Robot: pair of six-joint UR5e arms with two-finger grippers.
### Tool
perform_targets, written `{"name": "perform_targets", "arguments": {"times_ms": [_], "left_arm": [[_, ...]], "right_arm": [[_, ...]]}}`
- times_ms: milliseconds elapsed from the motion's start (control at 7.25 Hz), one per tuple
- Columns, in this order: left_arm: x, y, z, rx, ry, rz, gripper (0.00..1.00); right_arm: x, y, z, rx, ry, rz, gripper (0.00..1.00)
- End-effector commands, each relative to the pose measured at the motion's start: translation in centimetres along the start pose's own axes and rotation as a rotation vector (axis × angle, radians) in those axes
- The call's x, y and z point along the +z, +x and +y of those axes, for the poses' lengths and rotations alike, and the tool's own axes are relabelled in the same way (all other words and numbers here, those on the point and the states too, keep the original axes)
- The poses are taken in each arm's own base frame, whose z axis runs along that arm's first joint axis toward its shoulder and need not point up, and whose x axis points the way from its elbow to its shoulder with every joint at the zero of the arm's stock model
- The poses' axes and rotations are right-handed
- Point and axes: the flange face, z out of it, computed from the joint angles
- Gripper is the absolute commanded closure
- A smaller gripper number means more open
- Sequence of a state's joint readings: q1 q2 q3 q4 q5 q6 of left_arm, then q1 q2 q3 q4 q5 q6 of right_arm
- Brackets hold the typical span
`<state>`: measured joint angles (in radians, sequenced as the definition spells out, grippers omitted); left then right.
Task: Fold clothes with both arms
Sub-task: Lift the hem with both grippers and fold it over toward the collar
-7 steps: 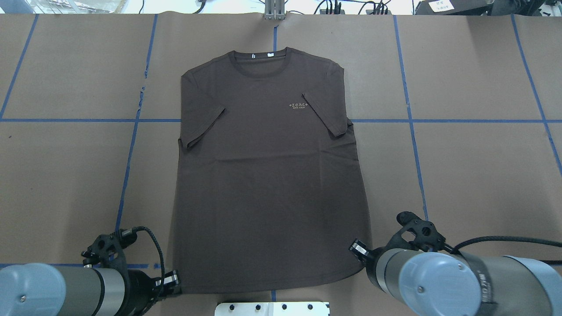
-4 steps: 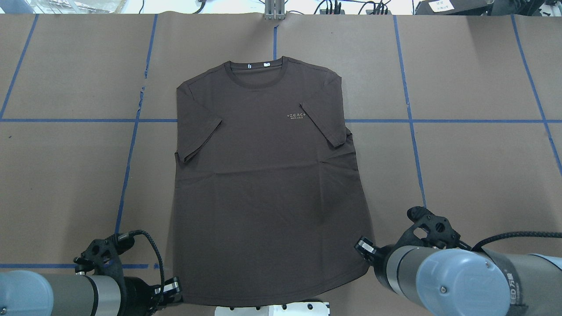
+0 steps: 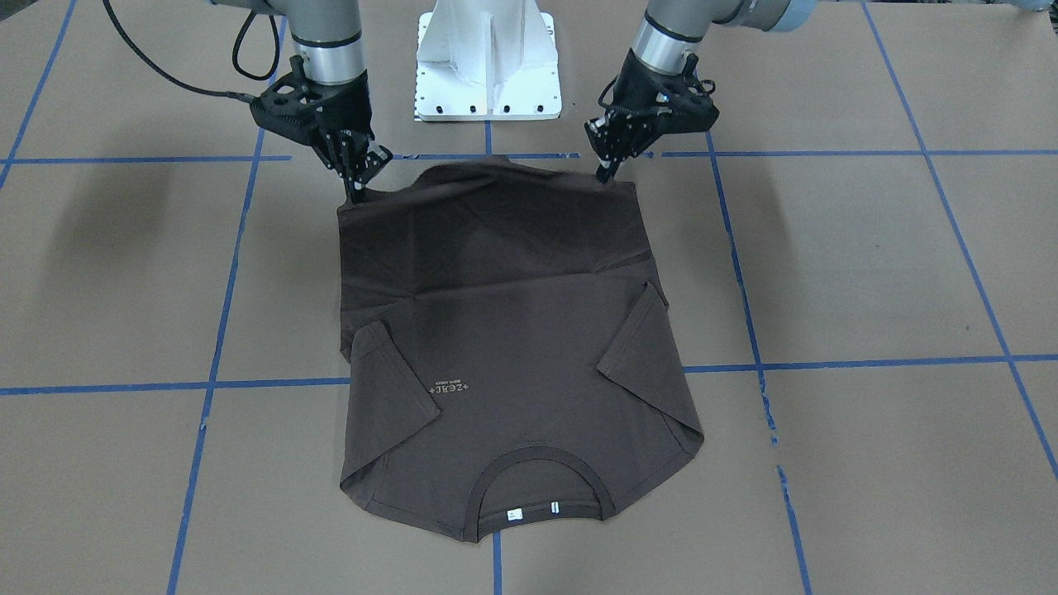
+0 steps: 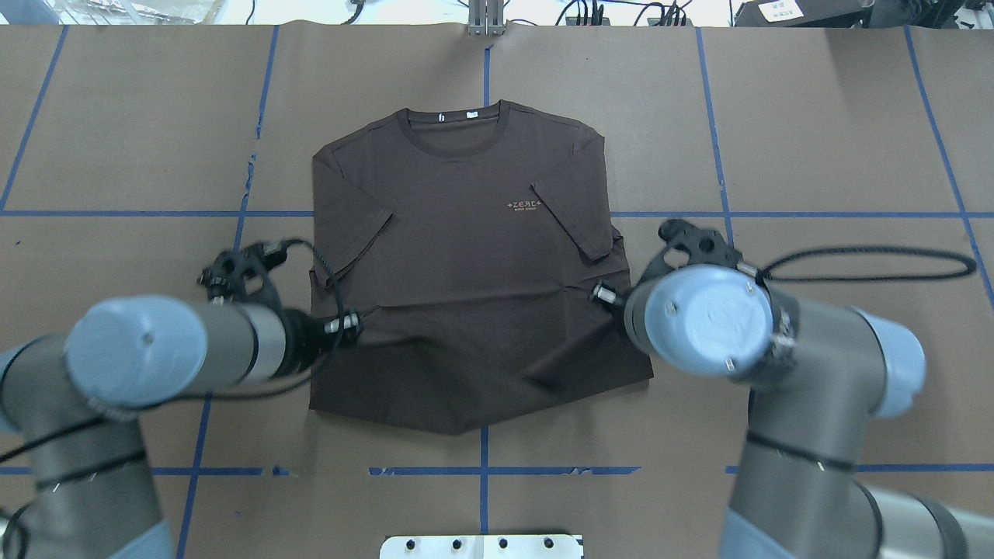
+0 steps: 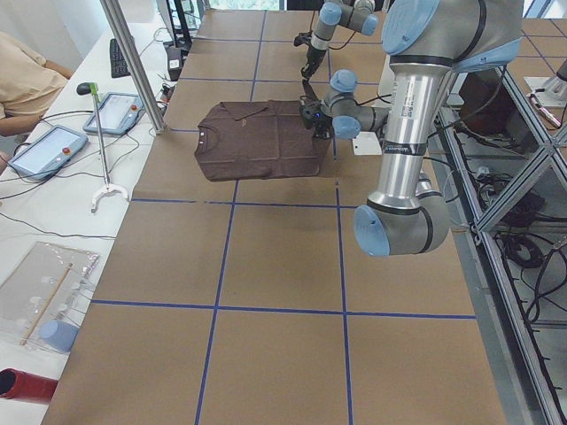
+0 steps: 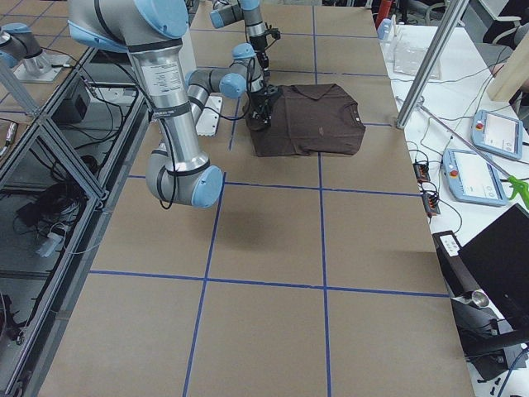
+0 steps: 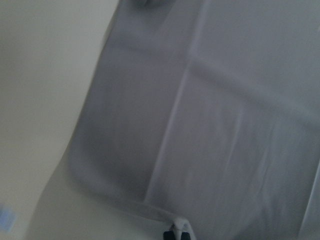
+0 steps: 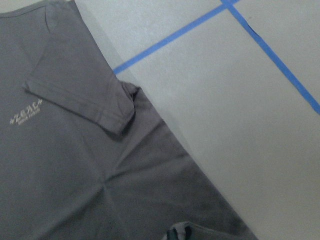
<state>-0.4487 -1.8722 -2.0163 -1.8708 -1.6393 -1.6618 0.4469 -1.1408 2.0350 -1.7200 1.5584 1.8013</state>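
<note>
The left wrist view is blurred, its fingertips (image 7: pixel 171 236) cut off at the bottom edge. Overhead, the right arm (image 4: pixel 703 322) hides the shirt (image 4: pixel 466 256) corner between its fingers (image 3: pixel 355 169).

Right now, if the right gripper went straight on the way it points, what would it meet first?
Shut on the T-shirt hem, the right gripper points down at the shirt's flat body. It would probably press into that cloth first, then the table. Exact depth is unclear.

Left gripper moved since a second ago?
Yes. The left gripper went forward, away from the white base plate, across the near blue tape line, carrying the T-shirt hem.
</note>
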Motion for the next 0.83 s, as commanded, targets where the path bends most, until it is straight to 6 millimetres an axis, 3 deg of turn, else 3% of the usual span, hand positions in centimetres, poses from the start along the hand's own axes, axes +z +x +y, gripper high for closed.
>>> {"name": "perform_targets", "arguments": {"times_ms": [0, 138, 276, 414, 552, 690], "left_arm": [[3.2, 0.0, -10.5, 0.073, 0.139, -0.075, 1.00], [3.8, -0.4, -13.2, 0.084, 0.172, -0.092, 1.00], [5.1, -0.3, -15.4, 0.071, 0.196, -0.081, 1.00], [6.7, -0.3, -16.8, 0.066, 0.208, -0.079, 1.00], [7.7, -0.1, -17.7, 0.062, 0.217, -0.076, 1.00], [8.4, -0.7, -18.8, 0.051, 0.229, -0.095, 1.00]], "right_arm": [[5.1, -5.5, -10.0, 0.015, 0.002, 0.006, 1.00], [7.5, -7.9, -13.9, 0.027, 0.011, 0.029, 1.00], [8.6, -10.1, -17.4, 0.041, 0.021, 0.038, 1.00], [9.5, -12.4, -19.1, 0.051, 0.028, 0.037, 1.00], [11.0, -14.0, -19.4, 0.048, 0.029, 0.013, 1.00], [13.1, -14.1, -19.8, 0.043, 0.029, -0.005, 1.00]]}}
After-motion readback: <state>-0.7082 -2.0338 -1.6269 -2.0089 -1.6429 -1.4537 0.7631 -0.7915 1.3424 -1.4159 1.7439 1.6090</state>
